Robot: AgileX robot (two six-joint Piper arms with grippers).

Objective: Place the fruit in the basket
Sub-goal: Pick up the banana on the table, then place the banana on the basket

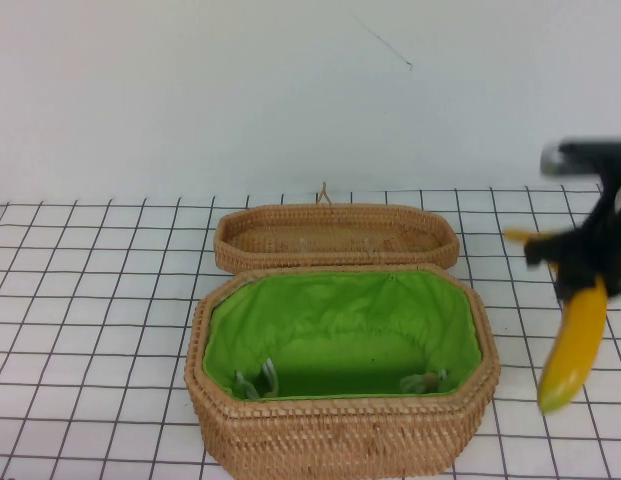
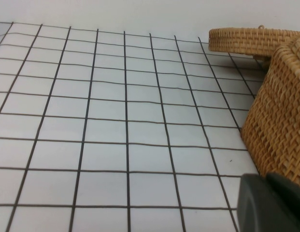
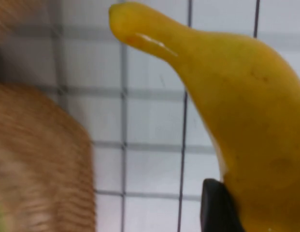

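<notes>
Gridded white table (image 1: 90,330), right hand (image 1: 580,262) gripping banana (image 1: 572,345), left hand (image 2: 270,203) low.

A white, black-gridded table (image 1: 90,300) carries the open basket (image 1: 340,440) and, just behind it, its lid (image 1: 335,235).
</notes>
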